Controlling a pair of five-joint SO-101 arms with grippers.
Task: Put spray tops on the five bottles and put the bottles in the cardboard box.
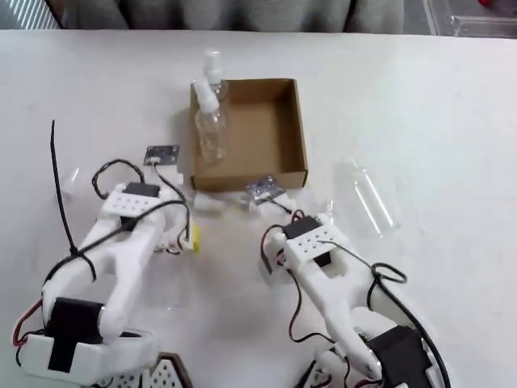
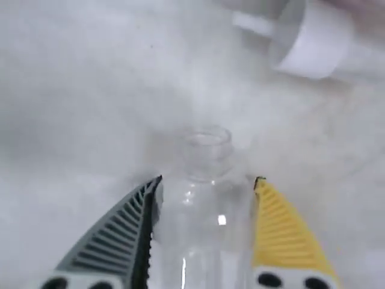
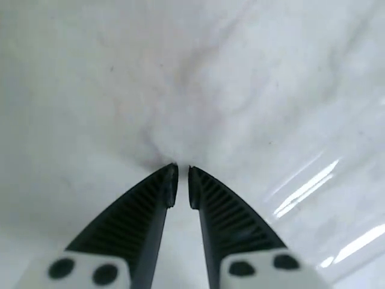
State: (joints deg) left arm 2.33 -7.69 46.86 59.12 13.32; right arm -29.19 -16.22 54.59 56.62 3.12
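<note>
Firmly held: a bottle without its top

We see the left gripper (image 2: 207,183) clamped on a clear plastic bottle (image 2: 207,147) with an open neck. A white spray top (image 2: 313,42) lies just beyond it. The right gripper (image 3: 182,174) is closed on nothing above the white table (image 3: 90,72). Farther off, the brown cardboard box (image 1: 250,179) holds two capped clear bottles (image 1: 212,129) at its left side. An uncapped clear bottle (image 1: 370,200) lies right of the box.

We see a white table (image 1: 436,105) under bright, even light from above, washed nearly to plain white in the high view. Shadows are soft and faint, the deepest along the inner walls of the cardboard box (image 1: 262,133). A small glint sits on the clear bottle (image 2: 207,211). In the right wrist view, bright streaks of glare run across one corner.
</note>
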